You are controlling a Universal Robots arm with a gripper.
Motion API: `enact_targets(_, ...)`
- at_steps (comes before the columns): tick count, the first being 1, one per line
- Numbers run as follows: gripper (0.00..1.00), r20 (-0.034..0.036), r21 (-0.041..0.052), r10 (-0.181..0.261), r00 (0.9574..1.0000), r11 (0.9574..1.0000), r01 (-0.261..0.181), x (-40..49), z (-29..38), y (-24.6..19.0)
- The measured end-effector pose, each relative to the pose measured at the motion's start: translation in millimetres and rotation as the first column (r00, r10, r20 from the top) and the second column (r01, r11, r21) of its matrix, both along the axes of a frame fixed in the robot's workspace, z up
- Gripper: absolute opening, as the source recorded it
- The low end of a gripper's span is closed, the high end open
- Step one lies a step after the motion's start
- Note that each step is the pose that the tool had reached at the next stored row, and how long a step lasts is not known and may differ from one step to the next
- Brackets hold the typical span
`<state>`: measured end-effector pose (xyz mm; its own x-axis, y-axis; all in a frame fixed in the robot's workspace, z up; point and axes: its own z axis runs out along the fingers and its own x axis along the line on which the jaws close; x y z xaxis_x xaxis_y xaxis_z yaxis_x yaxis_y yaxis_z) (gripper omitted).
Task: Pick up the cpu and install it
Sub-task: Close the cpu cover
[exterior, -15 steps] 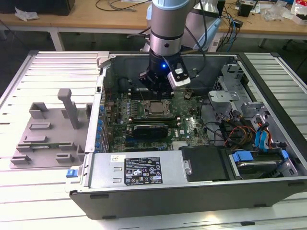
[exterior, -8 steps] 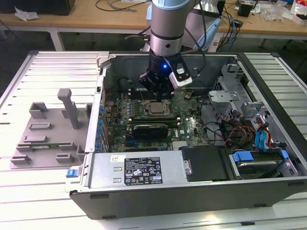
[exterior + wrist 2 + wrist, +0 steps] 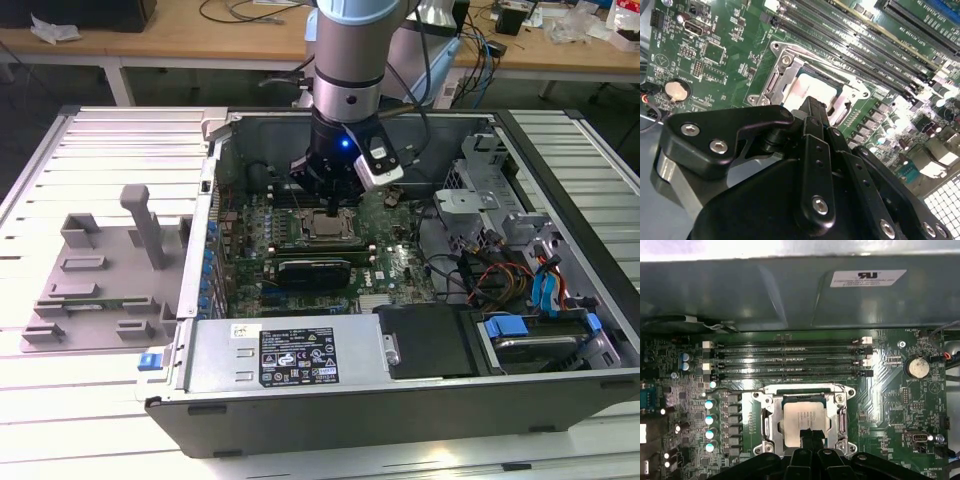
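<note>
The cpu (image 3: 801, 414), a small square chip with a pale silvery top, lies flat inside the bright metal socket frame (image 3: 767, 416) on the green motherboard (image 3: 890, 390). In the exterior view the cpu (image 3: 328, 227) sits in the middle of the open computer case (image 3: 400, 405). My gripper (image 3: 810, 434) hangs just above it, its two black fingers pressed together with the tips over the chip's edge. The second wrist view shows the gripper (image 3: 812, 106) from behind, with the cpu (image 3: 810, 89) beyond the fingertips. Nothing shows between the fingers.
Several long memory slots (image 3: 785, 360) run beside the socket. A grey plastic fixture (image 3: 100, 270) with an upright post stands on the slatted table at the exterior view's left. Cables and drive bays (image 3: 530, 290) fill the case's right side. A power supply (image 3: 290, 355) lies along the near wall.
</note>
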<state>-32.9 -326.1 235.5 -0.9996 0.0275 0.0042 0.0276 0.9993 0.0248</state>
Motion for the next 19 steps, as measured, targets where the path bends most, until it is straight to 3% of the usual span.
enact_targets(2, 0.11, 0.0006, -0.0019, 0.003, 1.0, 1.0, -0.003, -0.1, -0.1, 0.0)
enact_targets(4, 0.11, 0.0009, -0.0233, 0.004, 1.0, 0.9997, -0.004, -0.2, -0.9, -0.5)
enact_targets(8, 0.11, 0.0247, -0.0244, 0.005, 0.9997, 0.9997, -0.004, -4.3, -5.1, -0.7)
enact_targets(10, 0.11, 0.0302, -0.0244, 0.01, 0.9995, 0.9997, -0.009, -10.5, -6.8, -0.7)
enact_targets(13, 0.11, 0.0316, -0.0245, 0.012, 0.9994, 0.9996, -0.012, -18.6, -8.5, -0.7)
enact_targets(19, 0.11, 0.0317, -0.0245, 0.016, 0.9994, 0.9996, -0.016, -33.5, -18.2, -0.6)
